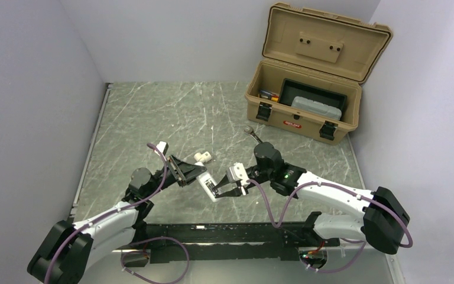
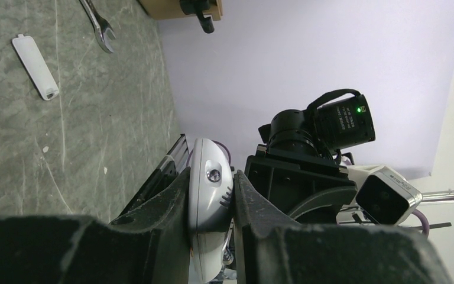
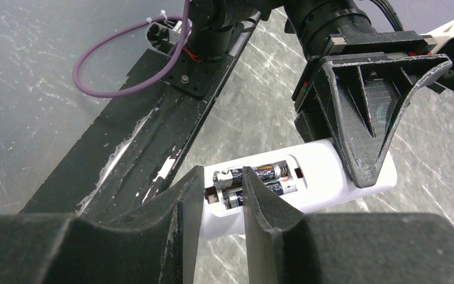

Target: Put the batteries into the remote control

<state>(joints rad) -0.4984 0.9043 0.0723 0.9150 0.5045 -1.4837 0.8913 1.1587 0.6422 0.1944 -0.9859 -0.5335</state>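
My left gripper [image 1: 203, 177] is shut on the white remote control [image 1: 210, 188] and holds it above the table; in the left wrist view the remote [image 2: 208, 177] sits edge-on between my fingers [image 2: 177, 201]. In the right wrist view the remote [image 3: 337, 171] lies back up with its compartment open, and two dark batteries [image 3: 269, 173] lie side by side in it. My right gripper [image 3: 223, 177] hovers right over the compartment's end, jaws narrowly apart with nothing between them. One fingertip [image 3: 249, 183] overlaps the batteries; I cannot tell whether it touches them.
The remote's white battery cover [image 2: 34, 66] lies on the table beside a silver wrench [image 1: 253, 135]. A stubby white pipe fitting [image 1: 203, 157] lies behind the left gripper. An open tan toolbox [image 1: 307, 94] stands at the back right. The black base rail [image 1: 224, 234] runs along the near edge.
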